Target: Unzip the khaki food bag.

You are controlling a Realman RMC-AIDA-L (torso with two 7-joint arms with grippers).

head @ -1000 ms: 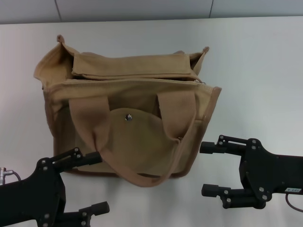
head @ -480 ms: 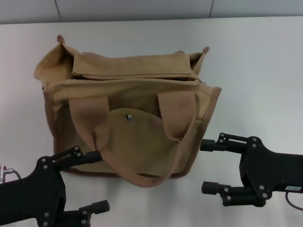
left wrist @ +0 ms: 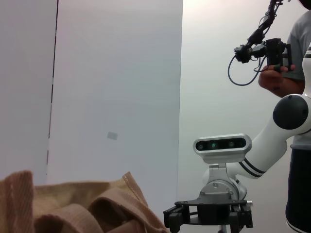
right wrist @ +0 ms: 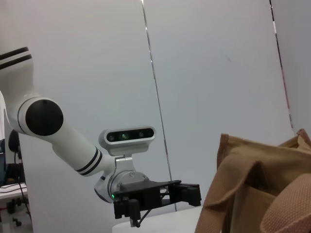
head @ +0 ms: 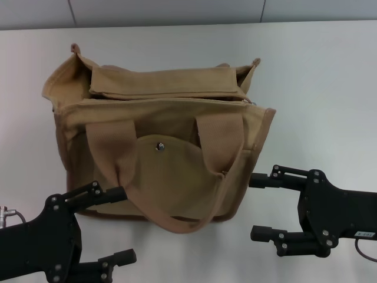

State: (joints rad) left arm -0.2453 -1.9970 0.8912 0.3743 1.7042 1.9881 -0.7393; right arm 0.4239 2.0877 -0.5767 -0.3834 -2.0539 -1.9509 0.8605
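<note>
The khaki food bag stands on the white table, a boxy tan tote with brown trim, its front pocket with a metal snap facing me and one handle hanging down the front. The zipper line runs along its top. My left gripper is open at the bag's lower left corner, its upper finger touching or just in front of the bag's base. My right gripper is open just off the bag's lower right corner. The bag also shows in the left wrist view and the right wrist view.
The white table extends around the bag. A grey wall runs behind the table's far edge. In the left wrist view a person stands behind the right arm holding a device.
</note>
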